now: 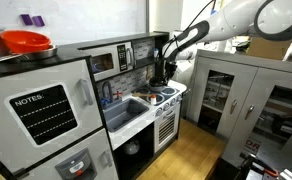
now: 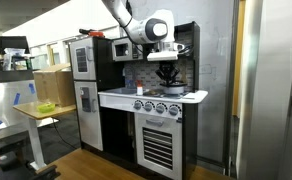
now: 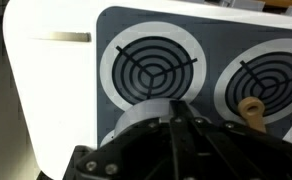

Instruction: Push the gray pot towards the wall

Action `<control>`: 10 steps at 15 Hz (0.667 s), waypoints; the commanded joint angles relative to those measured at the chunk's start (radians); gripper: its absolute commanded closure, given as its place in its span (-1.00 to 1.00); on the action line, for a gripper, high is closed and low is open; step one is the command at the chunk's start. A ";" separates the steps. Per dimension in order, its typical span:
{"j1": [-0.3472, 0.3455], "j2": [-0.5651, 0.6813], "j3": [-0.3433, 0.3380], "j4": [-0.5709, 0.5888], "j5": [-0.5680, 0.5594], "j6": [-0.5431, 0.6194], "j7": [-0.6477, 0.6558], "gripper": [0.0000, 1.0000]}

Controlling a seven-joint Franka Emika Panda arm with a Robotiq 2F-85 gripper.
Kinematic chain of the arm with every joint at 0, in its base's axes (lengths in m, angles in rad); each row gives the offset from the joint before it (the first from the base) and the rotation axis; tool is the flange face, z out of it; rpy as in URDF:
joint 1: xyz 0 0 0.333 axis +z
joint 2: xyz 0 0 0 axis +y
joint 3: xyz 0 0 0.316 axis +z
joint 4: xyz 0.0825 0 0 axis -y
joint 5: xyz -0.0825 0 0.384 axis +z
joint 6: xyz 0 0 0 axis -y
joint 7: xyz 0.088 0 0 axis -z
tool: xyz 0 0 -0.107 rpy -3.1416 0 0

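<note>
1. My tool fills the wrist view at 6 o'clock, its fingers drawn together with no gap showing and nothing between them.
2. The toy kitchen stands in both exterior views. Its tiled wall backs the counter.
3. One burner lies at 12 o'clock of my tool, and a second burner at 2 o'clock.
4. The gray pot is a small dark shape on the counter under my tool, in front of the wall. I cannot tell whether we touch.
5. A tan piece sits at 3 o'clock.
</note>
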 commanded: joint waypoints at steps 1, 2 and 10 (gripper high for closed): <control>-0.010 0.000 0.012 0.002 -0.011 -0.002 0.006 0.98; -0.010 0.000 0.012 0.002 -0.011 -0.002 0.006 1.00; -0.041 0.050 0.010 0.049 -0.020 0.045 -0.041 1.00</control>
